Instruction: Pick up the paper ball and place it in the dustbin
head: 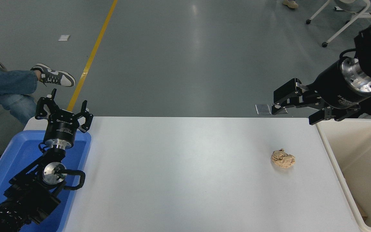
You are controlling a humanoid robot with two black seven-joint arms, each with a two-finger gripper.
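Note:
The paper ball [283, 159], a small tan wrinkly lump, lies on the white table [179, 174] toward the right. The dustbin [333, 161], a cream-white deep plastic bin, stands at the table's right edge. My right gripper [293, 112] is open and empty. It hangs above the table's far edge, up and slightly right of the paper ball and just left of the dustbin's far corner. My left gripper [63, 111] is open, parked at the lower left above a blue tray.
A shallow blue tray [14, 161] sits at the table's left end under the left arm. A person's jeans leg and sneaker [54, 75] show at the far left. A wheeled chair base [337, 19] stands at the top right.

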